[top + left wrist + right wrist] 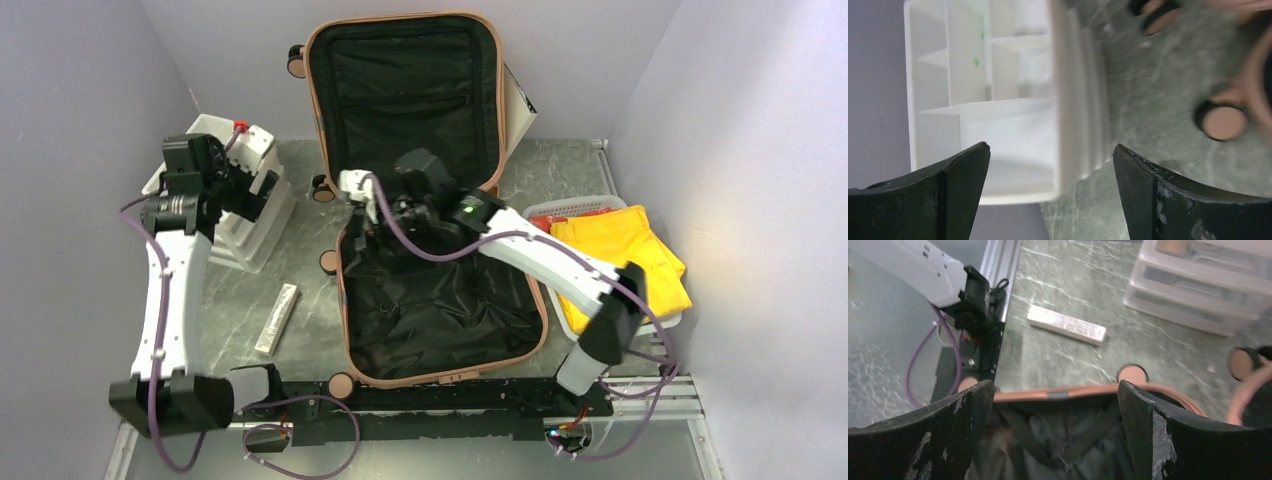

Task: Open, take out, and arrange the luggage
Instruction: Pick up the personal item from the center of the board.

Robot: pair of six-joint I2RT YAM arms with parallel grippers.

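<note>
Mid-table, the luggage (440, 320) sits open, lid against the wall. Right gripper (1055, 382), jaws apart, hovers at its left rim, probably to reach inside. Left gripper (1050, 146), also spread, is moving over the organizer (998, 110).

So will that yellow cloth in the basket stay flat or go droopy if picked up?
Probably droopy: the yellow cloth drapes over the basket rim in soft folds. It likely feels light for its size, being thin fabric, and shouldn't break.
</note>
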